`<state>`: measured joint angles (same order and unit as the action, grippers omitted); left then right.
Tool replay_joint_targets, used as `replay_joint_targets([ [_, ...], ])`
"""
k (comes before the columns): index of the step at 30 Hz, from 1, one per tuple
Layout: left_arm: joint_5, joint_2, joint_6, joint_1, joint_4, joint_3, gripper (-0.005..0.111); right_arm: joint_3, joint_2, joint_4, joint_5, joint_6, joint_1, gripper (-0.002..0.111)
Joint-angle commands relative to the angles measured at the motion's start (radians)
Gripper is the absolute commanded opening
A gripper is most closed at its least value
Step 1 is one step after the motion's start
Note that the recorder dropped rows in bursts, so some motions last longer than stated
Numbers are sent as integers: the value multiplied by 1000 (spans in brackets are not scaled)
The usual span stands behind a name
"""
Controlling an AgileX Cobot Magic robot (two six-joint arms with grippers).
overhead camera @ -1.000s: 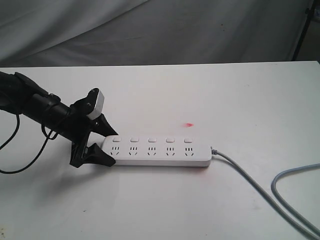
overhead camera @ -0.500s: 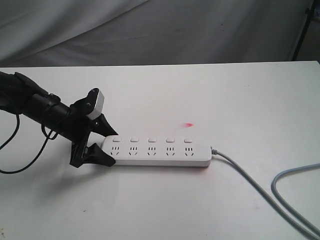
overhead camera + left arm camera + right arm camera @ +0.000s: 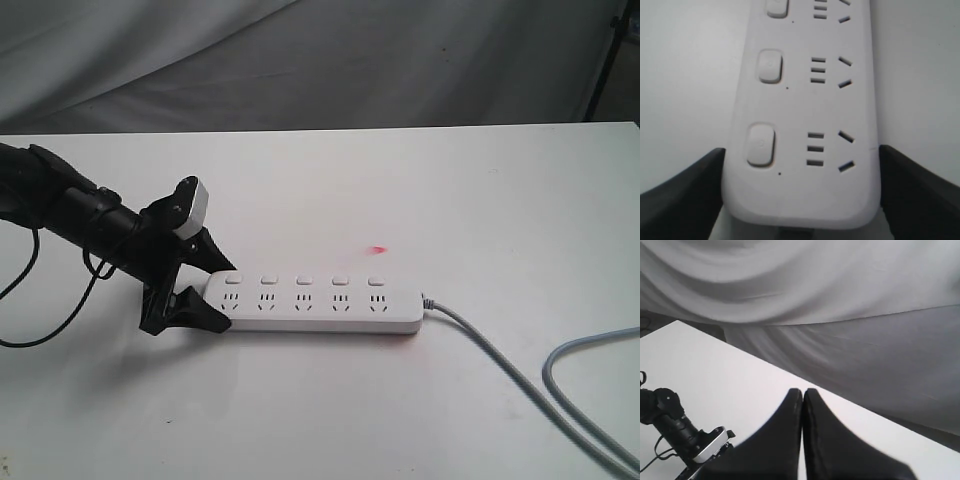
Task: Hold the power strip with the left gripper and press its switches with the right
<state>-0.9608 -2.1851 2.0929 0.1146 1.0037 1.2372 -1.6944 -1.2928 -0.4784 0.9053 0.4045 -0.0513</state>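
Left end effector [image 3: 220, 296] clamped on strip [image 3: 320, 298], one finger on each long side, at the end opposite the cable [image 3: 500, 360]. Strip lies flat on tabletop [image 3: 420, 190]. Right end effector [image 3: 802, 392] clenched, empty, well apart from strip.

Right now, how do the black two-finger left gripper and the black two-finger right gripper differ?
The left gripper stands wide, fingers against both long sides at the end of the long white plastic power strip; the right gripper is pinched shut on nothing. The left sits low at the white table; the right hangs above it, away from the strip. Both are black two-finger claws.
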Motion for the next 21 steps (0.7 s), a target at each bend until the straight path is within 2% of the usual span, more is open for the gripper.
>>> replay_joint_targets([
  [1, 20, -1, 2, 5, 2, -3, 39, -6, -66, -159, 74, 186, -6, 0],
  [3, 20, -1, 2, 5, 2, -3, 39, -6, -99, -238, 137, 359, -6, 0],
  [5, 20, -1, 2, 5, 2, -3, 39, -6, -114, -276, 150, 437, -6, 0],
  [14, 20, -1, 2, 5, 2, -3, 39, -6, -154, -298, 238, 520, -6, 0],
  [21, 20, -1, 2, 5, 2, -3, 39, -6, -213, -333, 276, 660, -1, 0],
])
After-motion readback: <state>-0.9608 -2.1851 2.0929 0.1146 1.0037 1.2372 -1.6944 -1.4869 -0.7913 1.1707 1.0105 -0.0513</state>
